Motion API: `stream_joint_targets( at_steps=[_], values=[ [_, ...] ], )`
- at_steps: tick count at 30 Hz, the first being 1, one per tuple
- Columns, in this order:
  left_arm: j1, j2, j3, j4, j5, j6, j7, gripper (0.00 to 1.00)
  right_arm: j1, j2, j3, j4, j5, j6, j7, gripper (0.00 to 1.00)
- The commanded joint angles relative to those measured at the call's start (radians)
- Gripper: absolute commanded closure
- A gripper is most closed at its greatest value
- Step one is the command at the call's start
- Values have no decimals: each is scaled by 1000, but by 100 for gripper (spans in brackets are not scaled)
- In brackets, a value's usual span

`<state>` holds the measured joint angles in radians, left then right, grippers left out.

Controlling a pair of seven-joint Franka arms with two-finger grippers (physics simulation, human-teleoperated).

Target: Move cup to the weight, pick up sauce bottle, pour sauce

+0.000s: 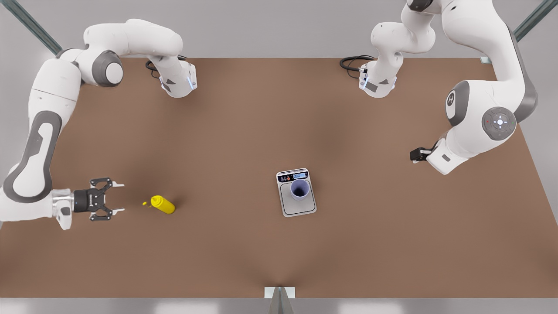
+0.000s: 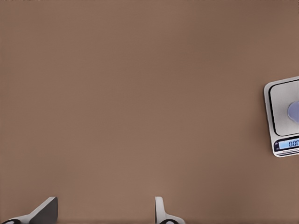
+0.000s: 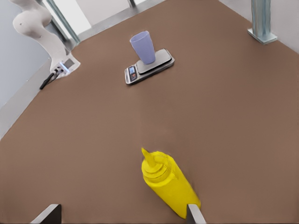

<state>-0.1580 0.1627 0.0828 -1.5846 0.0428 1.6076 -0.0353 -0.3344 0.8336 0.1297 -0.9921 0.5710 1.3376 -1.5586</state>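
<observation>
Sauce bottle (image 1: 163,204): standing on the tabletop in the front view's left part, nozzle up, the right gripper's fingers spread wide, bottle just beyond the tips. Advise closing mid-body. Cup (image 1: 300,189) upright on weight (image 1: 296,192). Left gripper (image 2: 105,212) parted wide, waiting.

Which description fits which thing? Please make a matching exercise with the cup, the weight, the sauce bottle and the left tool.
Things:
1. cup
2. weight
3. sauce bottle
4. left tool

Descriptions:
A. yellow, just ahead of the open right tool
B. open, waiting at the front view's right, touching nothing
C. lavender-blue, upright on the grey plate
D. flat, with a blue display strip

Pairs: 1-C, 2-D, 3-A, 4-B
</observation>
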Motion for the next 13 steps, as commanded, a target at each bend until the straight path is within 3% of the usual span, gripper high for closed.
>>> stream_joint_targets(
  at_steps=[1, 2, 5, 7, 8, 13],
  values=[
    [0, 0, 0, 0, 0, 0, 0, 0, 38, -16, -1, 30, -31, 0, 93, 0],
    [0, 0, 0, 0, 0, 0, 0, 0, 98, -56, -1, 46, -95, 5, 234, 0],
    [0, 0, 0, 0, 0, 0, 0, 0, 390, -295, -13, -13, -548, 75, 920, 0],
    [0, 1, 0, 0, 0, 0, 0, 0, 325, -504, -15, -322, -550, 166, 1284, 0],
    [0, 0, 0, 0, 0, 0, 0, 0, 302, -564, -15, -384, -551, 166, 1450, 0],
    [0, 3, 0, 0, 2, 2, 0, 0, 284, -599, -4, -404, -602, 156, 1597, 0]
  ],
)
